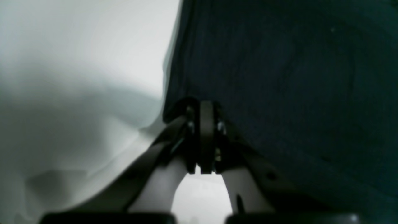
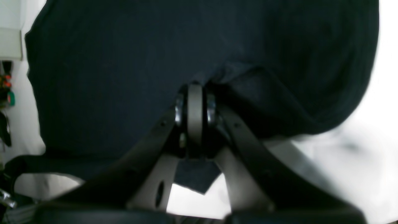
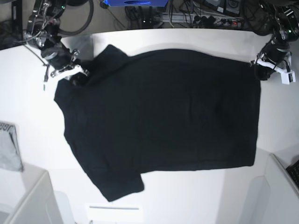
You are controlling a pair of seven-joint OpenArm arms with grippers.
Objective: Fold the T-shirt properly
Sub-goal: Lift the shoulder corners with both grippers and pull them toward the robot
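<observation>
The black T-shirt (image 3: 163, 116) hangs spread out, plain side up, with its far edge held up over the white table (image 3: 187, 200) by both grippers, with one sleeve toward the front left. My right gripper (image 3: 80, 74) is shut on the shirt's cloth at its far left, near the upper sleeve; the right wrist view shows the jaws pinched on dark fabric (image 2: 124, 62) at the gripper (image 2: 195, 90). My left gripper (image 3: 258, 65) is shut on the shirt's far right corner; the left wrist view shows the closed gripper (image 1: 203, 107) at the shirt's edge (image 1: 279, 77).
A small grey item with lettering (image 3: 8, 145) lies at the table's left edge. White boxes stand at the front left (image 3: 28, 196) and front right (image 3: 275, 196). Cables and gear (image 3: 187, 14) lie behind the table.
</observation>
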